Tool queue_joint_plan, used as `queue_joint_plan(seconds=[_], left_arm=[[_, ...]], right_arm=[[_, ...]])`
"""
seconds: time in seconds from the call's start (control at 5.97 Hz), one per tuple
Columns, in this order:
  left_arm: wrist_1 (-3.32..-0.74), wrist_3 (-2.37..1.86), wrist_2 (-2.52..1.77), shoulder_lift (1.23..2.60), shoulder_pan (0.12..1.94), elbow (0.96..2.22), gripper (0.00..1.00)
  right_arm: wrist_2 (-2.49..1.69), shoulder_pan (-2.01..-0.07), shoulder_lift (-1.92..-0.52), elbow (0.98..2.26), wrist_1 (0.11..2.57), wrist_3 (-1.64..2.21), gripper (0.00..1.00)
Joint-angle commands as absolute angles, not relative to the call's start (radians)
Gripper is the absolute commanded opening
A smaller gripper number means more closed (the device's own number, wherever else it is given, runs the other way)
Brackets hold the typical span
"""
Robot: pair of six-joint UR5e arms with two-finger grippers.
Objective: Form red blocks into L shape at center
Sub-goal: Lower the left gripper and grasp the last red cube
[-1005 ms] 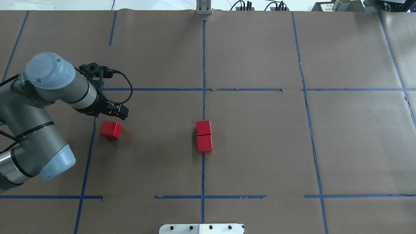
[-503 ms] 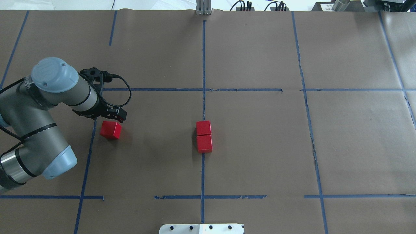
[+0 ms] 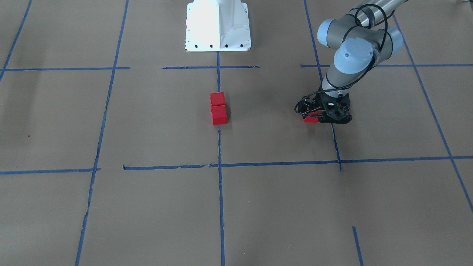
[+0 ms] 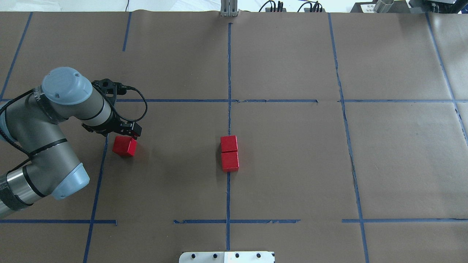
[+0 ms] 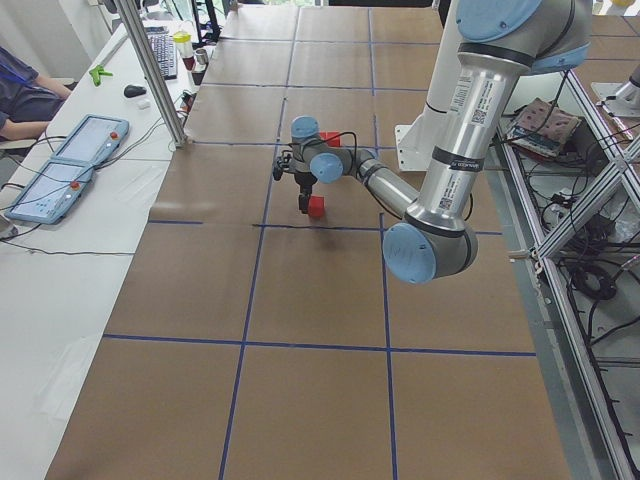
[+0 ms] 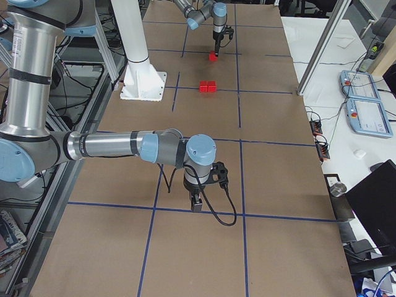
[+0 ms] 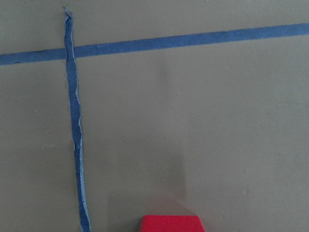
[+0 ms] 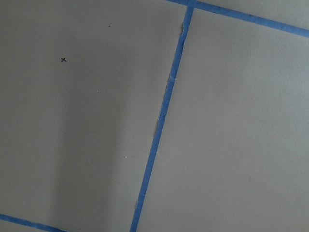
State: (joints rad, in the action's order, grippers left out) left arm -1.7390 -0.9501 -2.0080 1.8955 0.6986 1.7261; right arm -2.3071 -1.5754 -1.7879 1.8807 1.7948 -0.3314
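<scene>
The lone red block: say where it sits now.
In the overhead view the lone red block lies left, just right of a blue tape line, by the left tool, far from the centre pair.

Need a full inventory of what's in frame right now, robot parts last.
red blocks: 3, red; two touching on the centre tape line, one apart, far out on the robot's left
blue tape lines: grid, blue, across the brown paper
base: 1, white, table edge at centre
pendants: 2, grey, on the side table
person: 1, blue sleeve, by that table
left gripper: 1, black, just over the lone block, jaws unclear
right gripper: 1, black, high over bare paper, jaws unclear
</scene>
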Motion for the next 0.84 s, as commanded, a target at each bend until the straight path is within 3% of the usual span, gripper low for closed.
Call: queue_joint_plan(seconds=[0.0, 0.5, 0.67], left_arm=[[-1.738, -0.953, -2.008, 1.901, 0.696, 1.707, 1.0], [-1.74, -1.009, -2.01, 1.904, 0.64, 1.703, 1.0], [-1.74, -1.031, -2.01, 1.91, 0.638, 1.703, 0.92]], right_arm=[[-2.307, -1.575, -1.789, 1.881, 1.795, -0.331, 1.0], [-2.307, -1.575, -1.789, 1.881, 1.795, -0.331, 1.0], [-2.307, -1.575, -1.787, 1.881, 1.795, -0.331, 1.0]])
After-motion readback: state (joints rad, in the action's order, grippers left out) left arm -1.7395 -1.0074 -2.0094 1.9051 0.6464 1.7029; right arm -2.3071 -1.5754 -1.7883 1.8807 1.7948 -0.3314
